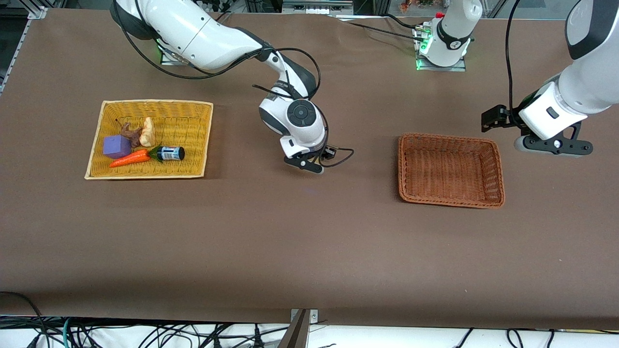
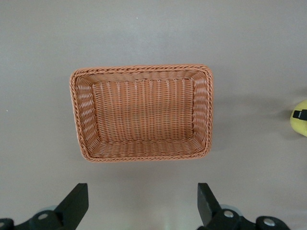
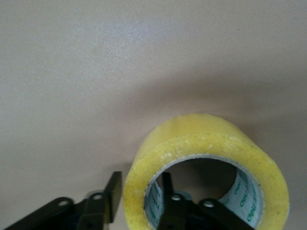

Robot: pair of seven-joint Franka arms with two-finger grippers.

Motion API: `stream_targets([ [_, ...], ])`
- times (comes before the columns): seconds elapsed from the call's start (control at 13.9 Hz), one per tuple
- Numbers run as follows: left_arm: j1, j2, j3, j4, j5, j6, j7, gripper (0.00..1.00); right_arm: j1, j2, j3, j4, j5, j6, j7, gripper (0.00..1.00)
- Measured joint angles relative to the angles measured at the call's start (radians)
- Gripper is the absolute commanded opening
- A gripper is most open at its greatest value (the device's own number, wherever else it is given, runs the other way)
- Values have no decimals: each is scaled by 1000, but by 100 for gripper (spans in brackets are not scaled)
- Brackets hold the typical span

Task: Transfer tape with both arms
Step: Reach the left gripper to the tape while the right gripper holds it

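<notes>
The tape (image 3: 206,139), a yellowish ring with a wide hollow centre, lies flat on the table at my right gripper (image 3: 140,189). One finger is inside the ring and one is outside, opening around its wall. In the front view the right gripper (image 1: 309,166) is low over the middle of the table, between the two baskets, and hides the tape. The tape's edge also shows in the left wrist view (image 2: 300,120). My left gripper (image 1: 553,145) is open and empty, up over the table beside the brown basket (image 1: 498,169), toward the left arm's end.
A yellow basket (image 1: 193,108) toward the right arm's end holds a purple block (image 1: 116,146), a carrot (image 1: 130,158), a small dark bottle (image 1: 169,153) and other small items. The brown basket (image 2: 76,115) holds nothing.
</notes>
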Motion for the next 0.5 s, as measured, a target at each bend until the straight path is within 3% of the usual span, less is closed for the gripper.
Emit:
stream_targets([
  [0.22, -2, 0, -15, 0, -4, -29, 0, 100, 12, -2, 7, 43, -77, -46, 0, 100],
  [0.36, -3, 1, -45, 1, -17, -56, 0, 100, 19, -26, 12, 121, -105, -184, -70, 100],
  [0.5, -5, 13, -92, 0, -39, -61, -2, 100, 2, -93, 3, 182, -97, -331, -264, 100],
])
